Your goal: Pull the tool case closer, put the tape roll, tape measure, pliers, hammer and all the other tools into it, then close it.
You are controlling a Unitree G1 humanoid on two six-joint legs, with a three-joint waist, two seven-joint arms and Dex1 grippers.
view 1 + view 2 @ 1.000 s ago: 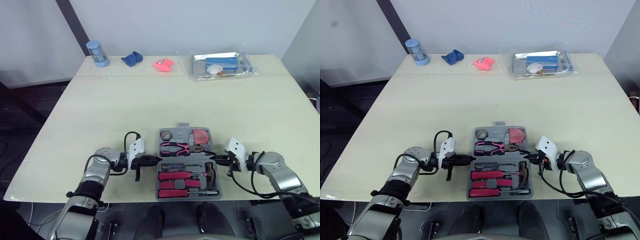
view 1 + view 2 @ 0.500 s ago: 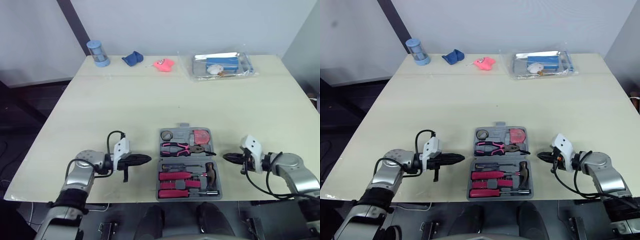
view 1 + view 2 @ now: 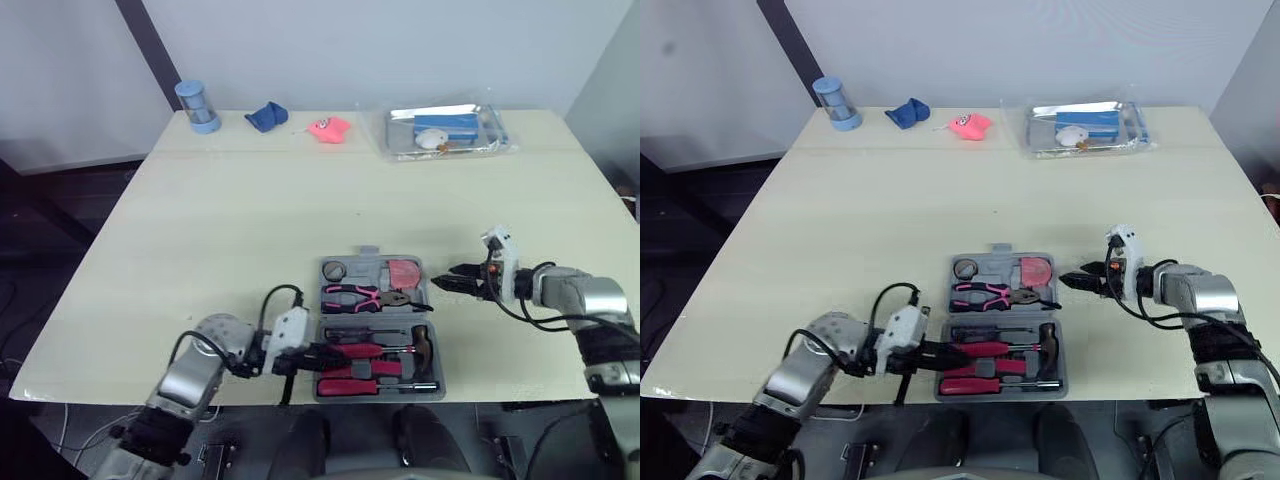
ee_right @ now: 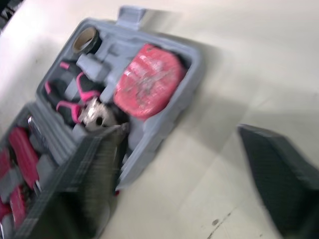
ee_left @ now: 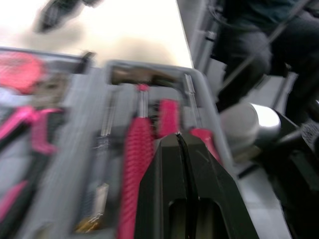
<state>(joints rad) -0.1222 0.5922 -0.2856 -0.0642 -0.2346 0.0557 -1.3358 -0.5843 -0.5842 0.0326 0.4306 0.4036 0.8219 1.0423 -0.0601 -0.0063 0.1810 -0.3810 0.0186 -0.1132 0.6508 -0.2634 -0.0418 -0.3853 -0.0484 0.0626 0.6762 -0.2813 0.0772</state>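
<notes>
Left wrist view puts our left gripper (image 5: 179, 139) right over the near half of the tool case (image 3: 378, 394). Its black fingers are pressed flat together with just a seam between them, holding nothing. Half a second ago it sat out over the bare table (image 3: 250, 220) left of the case, so it's swung in. The tips now hover over the hammer's red ribbed handle and the red tool beside it, and we can't tell if they touch. The hammer's head sits at that half's right end, past the tips.

The case itself hasn't budged. It's grey moulded plastic, lying open and flat at the near edge of the pale table, with shaped pockets for the tools. In the far half we've got the pink-handled pliers (image 3: 350, 294) along the hinge side, a small dark tape roll (image 3: 334, 270) in the left corner and the round red tape measure (image 3: 402, 272) on the right.

Our right gripper (image 3: 450, 276) has moved too, from about level with the hinge up to the far half's right wall. It's just beside the tape measure but off the case, fingers spread wide with nothing between them.

Way back along the far edge: a blue jar (image 3: 196, 106), a crumpled blue cloth (image 3: 266, 117), a pink toy (image 3: 327, 127) and a clear plastic tray (image 3: 445, 130).
</notes>
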